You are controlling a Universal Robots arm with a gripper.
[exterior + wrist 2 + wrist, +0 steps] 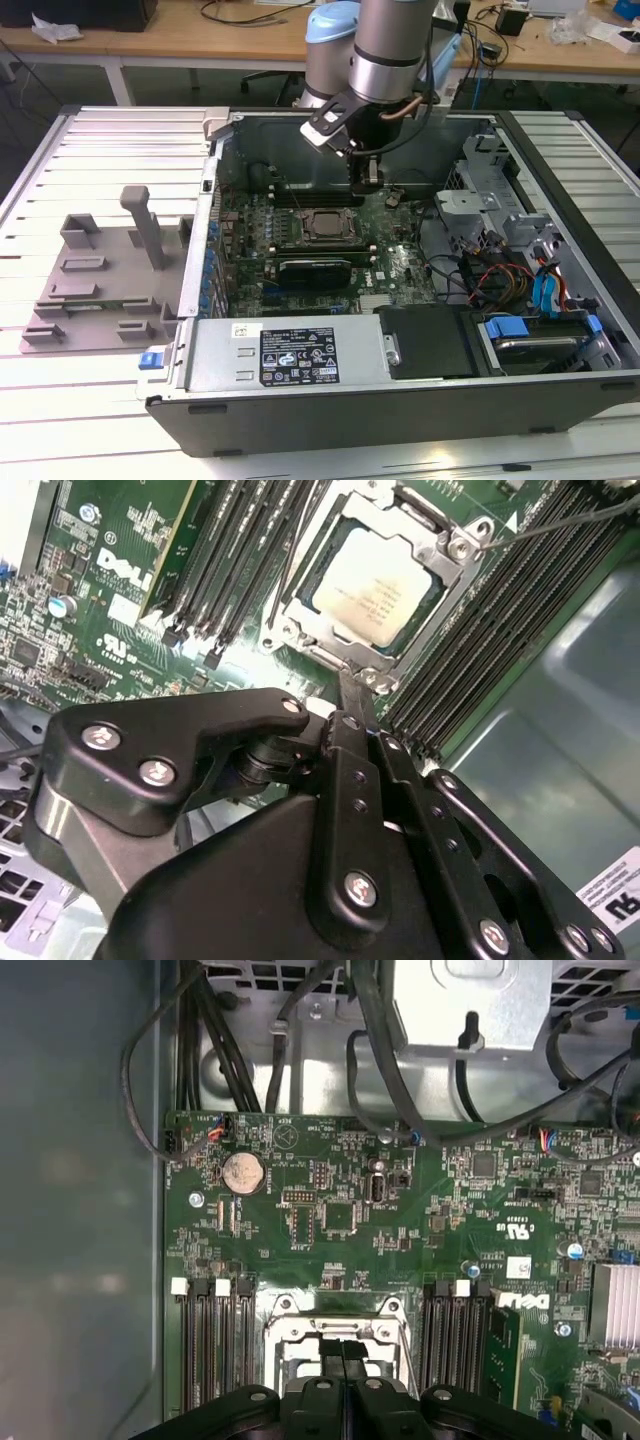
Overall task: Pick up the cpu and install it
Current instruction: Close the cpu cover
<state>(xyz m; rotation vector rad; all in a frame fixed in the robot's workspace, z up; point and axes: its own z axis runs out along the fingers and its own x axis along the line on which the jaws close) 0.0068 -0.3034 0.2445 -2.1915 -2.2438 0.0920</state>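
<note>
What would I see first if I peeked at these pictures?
First you would spot the big silver and blue robot arm reaching down into the open computer case in the middle of the exterior view. Below it, on the green board, the shiny square cpu sits in its metal socket. The black fingers are pressed together close by.

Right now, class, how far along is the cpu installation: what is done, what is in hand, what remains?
Done: the cpu lies flat inside the socket frame on the motherboard. In hand: nothing; the gripper is shut and empty above the socket's edge. Left: pick-up and placement look complete; whether the frame is latched I cannot tell.
</note>
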